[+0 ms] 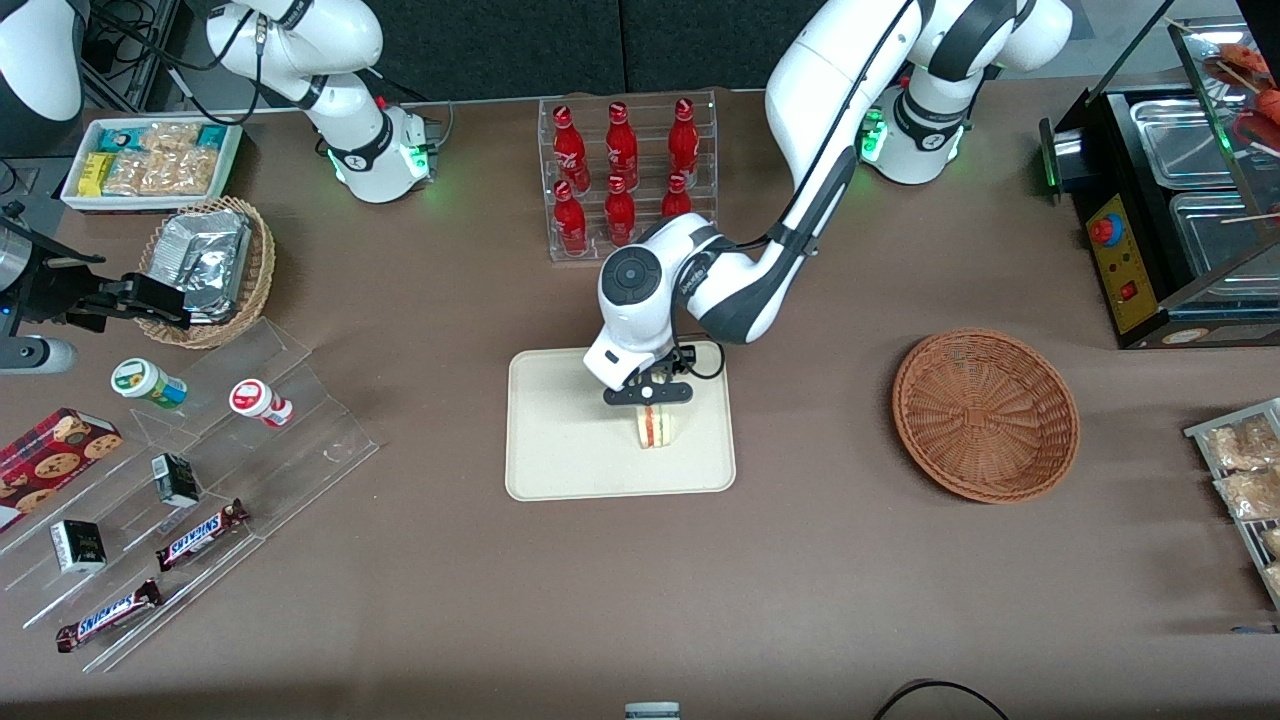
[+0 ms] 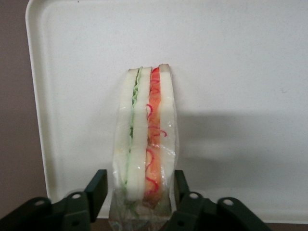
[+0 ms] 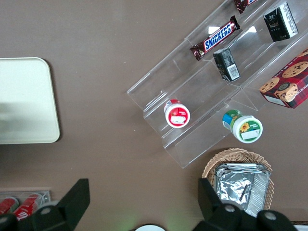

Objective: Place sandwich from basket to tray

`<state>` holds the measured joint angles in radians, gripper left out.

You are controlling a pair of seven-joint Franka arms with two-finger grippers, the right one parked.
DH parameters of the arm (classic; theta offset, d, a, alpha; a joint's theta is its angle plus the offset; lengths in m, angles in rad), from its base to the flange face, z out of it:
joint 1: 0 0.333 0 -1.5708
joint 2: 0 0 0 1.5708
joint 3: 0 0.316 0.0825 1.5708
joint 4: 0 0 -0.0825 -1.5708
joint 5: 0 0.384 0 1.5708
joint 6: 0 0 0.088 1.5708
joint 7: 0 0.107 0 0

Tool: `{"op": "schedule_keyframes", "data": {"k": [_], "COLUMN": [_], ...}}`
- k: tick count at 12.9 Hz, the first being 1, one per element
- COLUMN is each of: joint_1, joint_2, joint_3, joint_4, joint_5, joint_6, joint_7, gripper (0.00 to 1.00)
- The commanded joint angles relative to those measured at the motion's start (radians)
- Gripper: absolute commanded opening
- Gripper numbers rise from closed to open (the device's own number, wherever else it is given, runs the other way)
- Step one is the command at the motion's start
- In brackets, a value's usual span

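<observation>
The pincer [image 1: 652,405] hangs over the sandwich [image 1: 656,428] on the tray [image 1: 560,440].
</observation>
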<state>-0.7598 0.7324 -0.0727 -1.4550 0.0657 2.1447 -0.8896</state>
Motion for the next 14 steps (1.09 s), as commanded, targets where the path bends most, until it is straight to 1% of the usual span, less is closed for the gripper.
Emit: {"op": "schedule_keyframes", "data": {"k": [1,3,6,10,13,14], "joint_1": [-0.006,-0.001,0.045,0.17,0.269,0.302], "joint_2": [-0.007,-0.082,-0.232,-0.424,-0.554,-0.609], "joint_3": [0.01,0.014,0.016,0.014,0.014,0.016], "joint_4": [0.057,0.062,0.061,0.054,0.032,0.004], "joint_5": [-0.004,-0.001,0.009,0.008,-0.007,-0.007], "joint_6": [-0.02,-0.066,-0.221,-0.449,-0.622,-0.653], "joint_7": [-0.011,-0.044,-0.051,-0.026,0.14,0.199], "gripper": [0.99,0.99,0.99,0.99,0.99,0.99]}}
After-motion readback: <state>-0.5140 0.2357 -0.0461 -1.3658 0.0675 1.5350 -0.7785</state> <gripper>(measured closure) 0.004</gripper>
